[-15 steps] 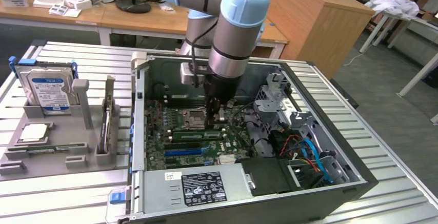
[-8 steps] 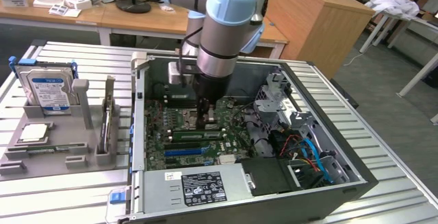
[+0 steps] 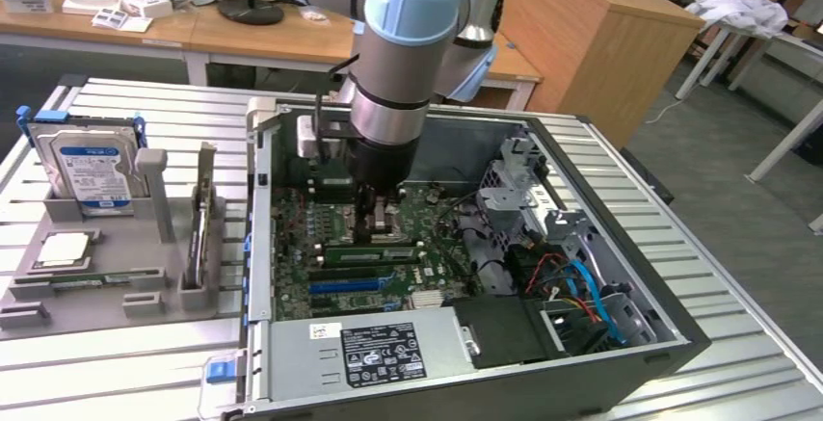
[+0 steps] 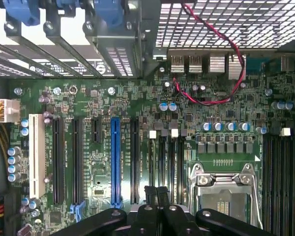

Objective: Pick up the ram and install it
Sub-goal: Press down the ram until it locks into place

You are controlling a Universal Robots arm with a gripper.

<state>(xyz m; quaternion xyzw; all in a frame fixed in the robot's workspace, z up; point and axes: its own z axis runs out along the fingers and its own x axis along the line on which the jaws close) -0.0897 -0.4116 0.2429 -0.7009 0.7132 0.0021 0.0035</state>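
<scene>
The gripper [image 4: 156,196] hangs inside the open computer case [image 3: 669,329] over the motherboard [image 4: 103,162], its fingers [image 4: 150,192] pressed together with nothing between them. A ram [image 3: 370,250] sits in a slot just below the gripper in the exterior view, beside the blue slot [image 3: 345,284]. On the grey holder [image 3: 110,248] at the exterior view's left stands a hard drive [image 3: 91,172] with a blue label; the white sticker on the power supply [image 3: 381,352] cannot be read.
</scene>
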